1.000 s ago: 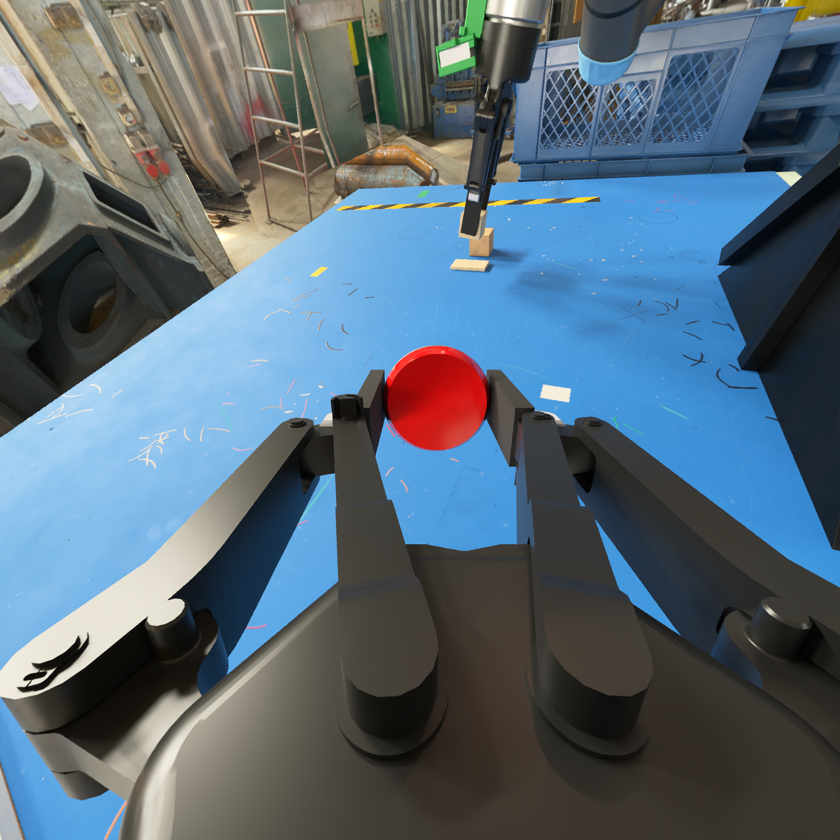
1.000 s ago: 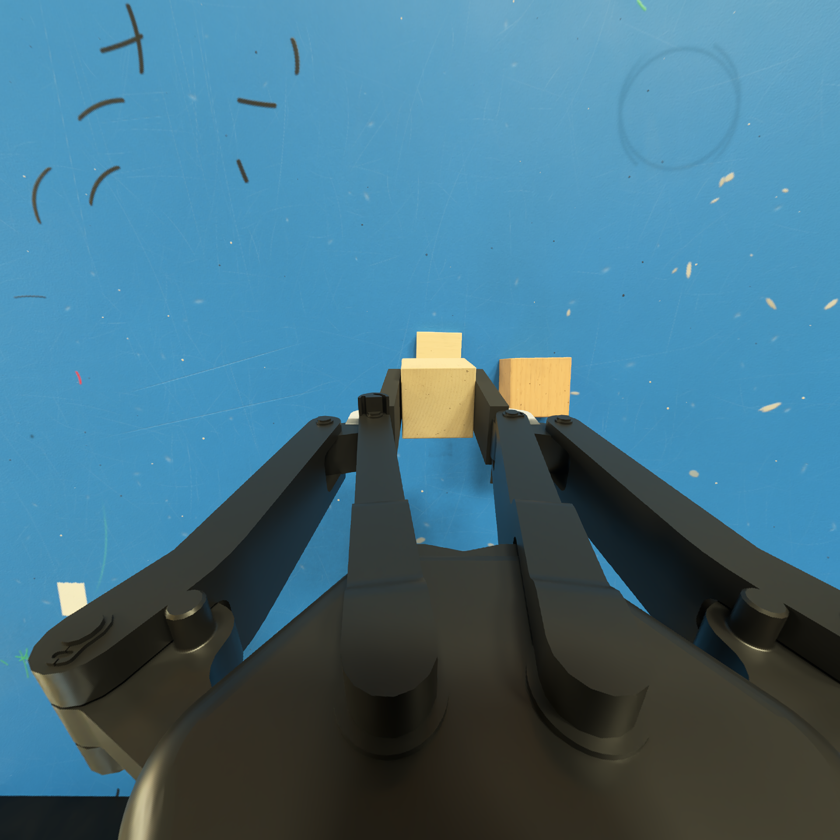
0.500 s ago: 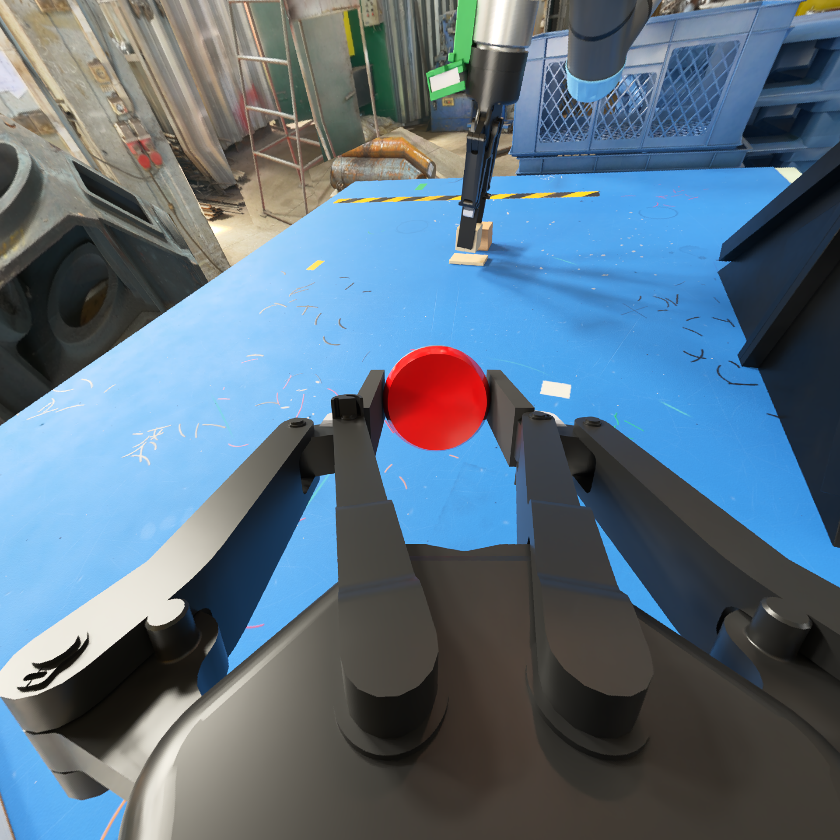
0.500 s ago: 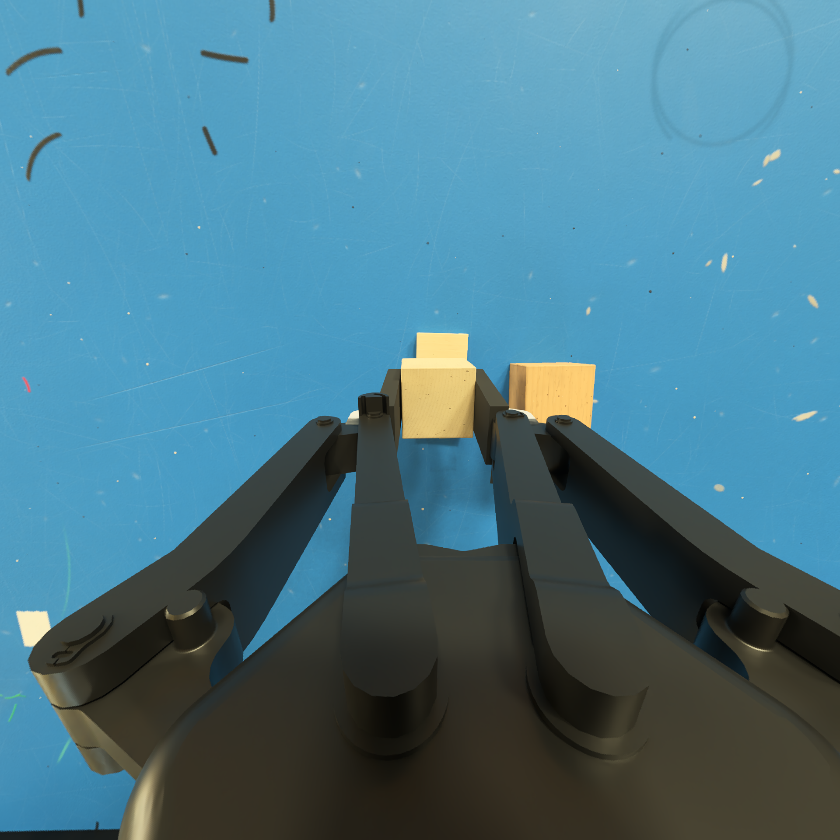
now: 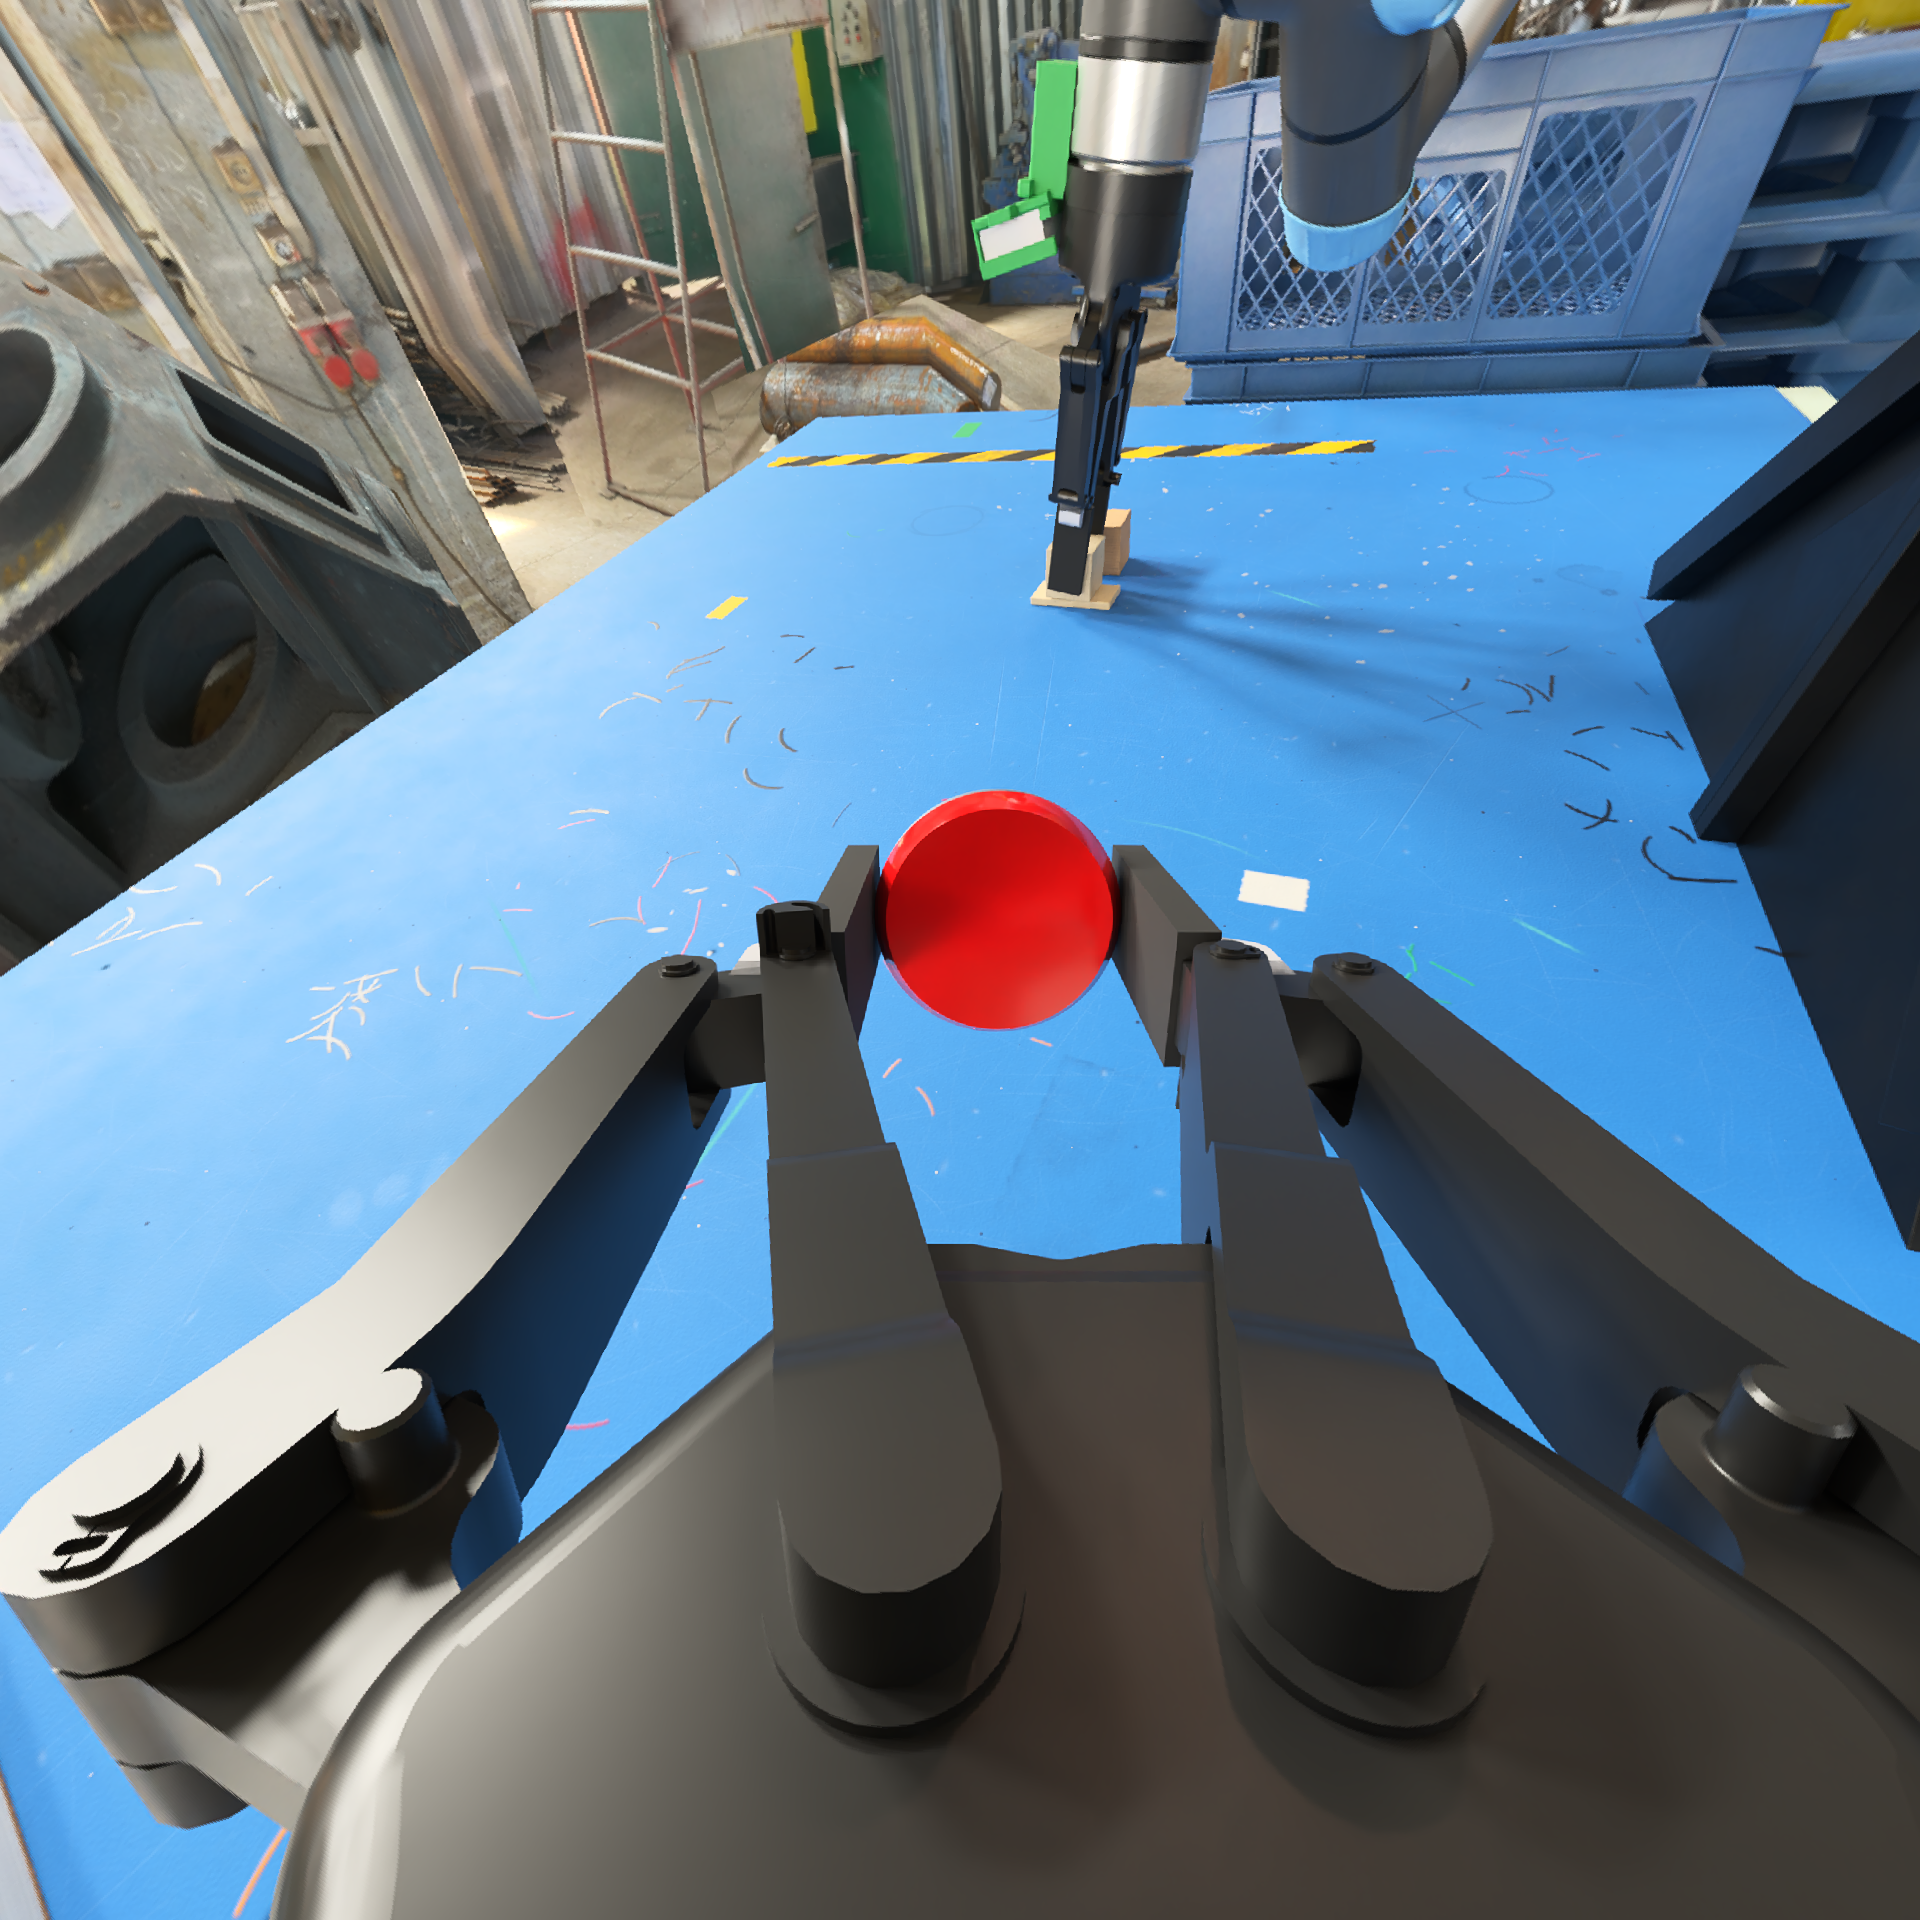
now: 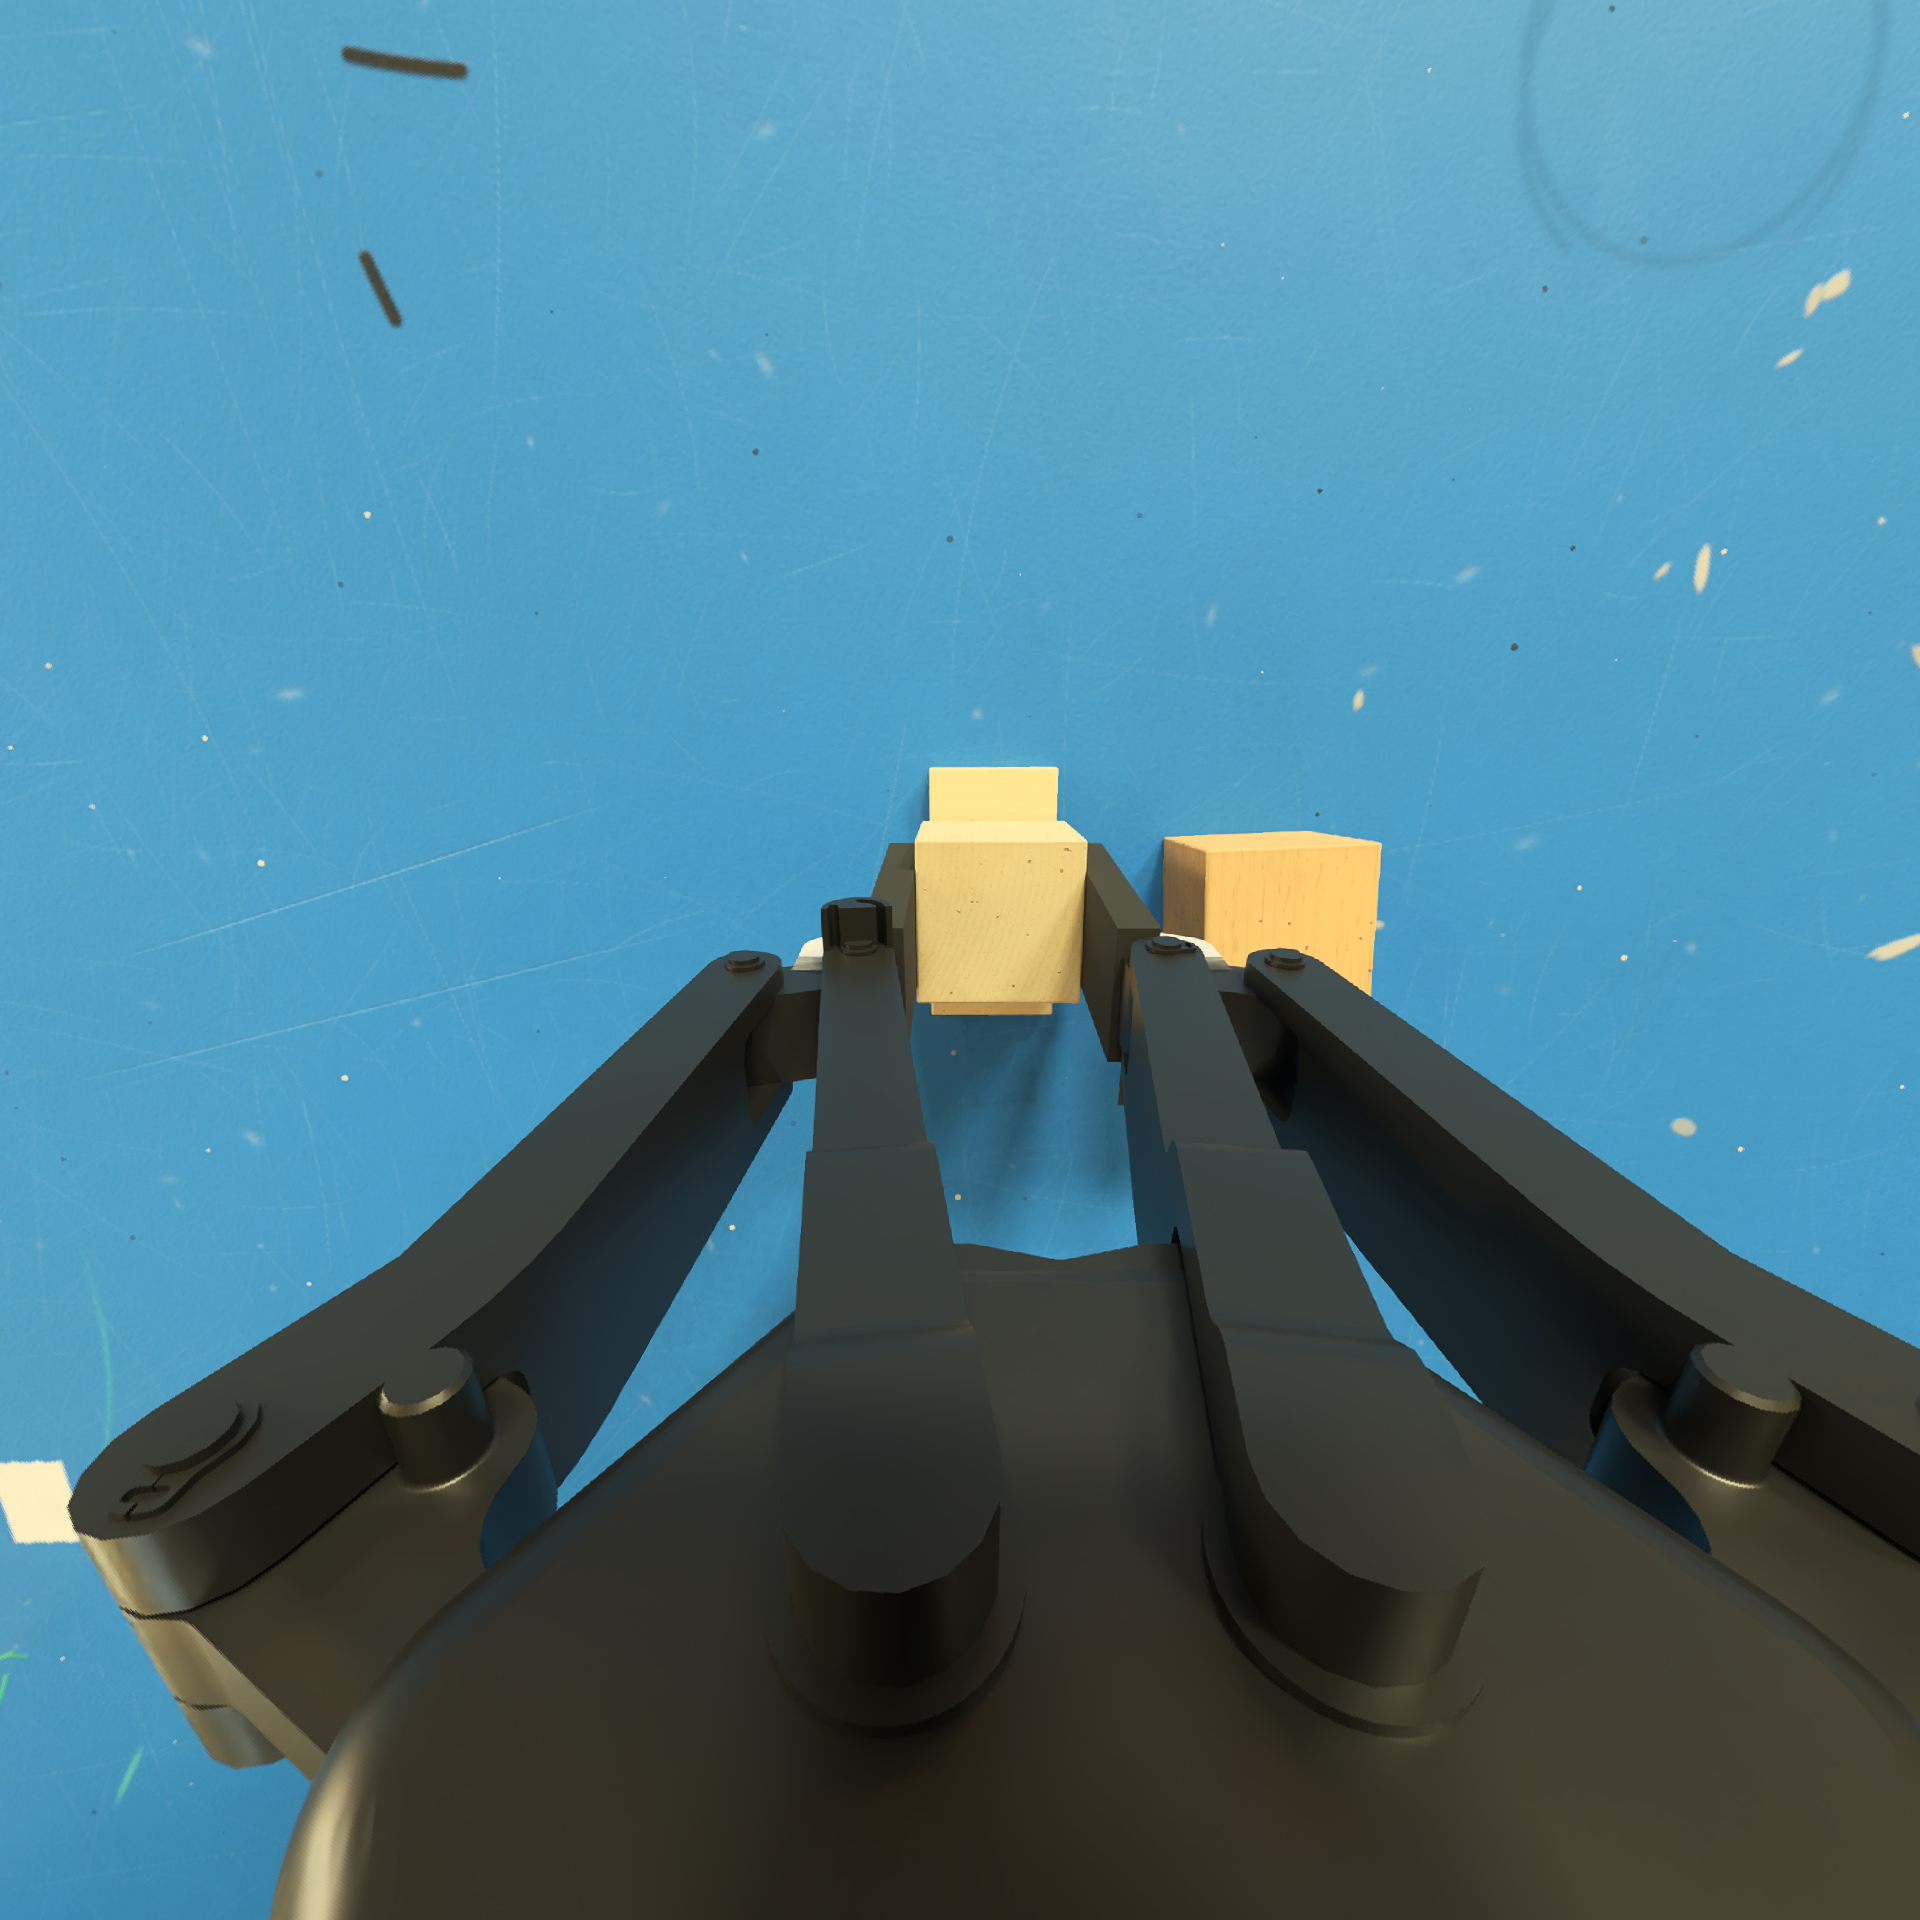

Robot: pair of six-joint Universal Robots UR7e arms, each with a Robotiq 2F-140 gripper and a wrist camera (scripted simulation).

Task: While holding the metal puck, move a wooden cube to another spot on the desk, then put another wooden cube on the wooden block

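Note:
My left gripper (image 5: 997, 909) is shut on the red metal puck (image 5: 995, 914) and holds it above the blue desk (image 5: 1247, 748). My right gripper (image 6: 1000, 914) is shut on a pale wooden cube (image 6: 997, 914) and holds it right over the flat pale wooden block (image 6: 992, 792), low on it; whether they touch I cannot tell. A darker wooden cube (image 6: 1283, 899) stands on the desk just right of it. In the left wrist view the right gripper (image 5: 1070, 566) stands far off on the block (image 5: 1075, 595), the darker cube (image 5: 1116, 540) behind it.
A dark box-like structure (image 5: 1829, 727) rises along the desk's right side. A white patch (image 5: 1273, 890) lies on the desk near the puck. A yellow-black stripe (image 5: 1247, 451) marks the far edge. Blue crates (image 5: 1507, 229) and machinery (image 5: 156, 571) stand beyond the desk.
My right gripper has come down with the pale cube onto the flat block, close beside the darker cube. My left gripper holds the puck as before.

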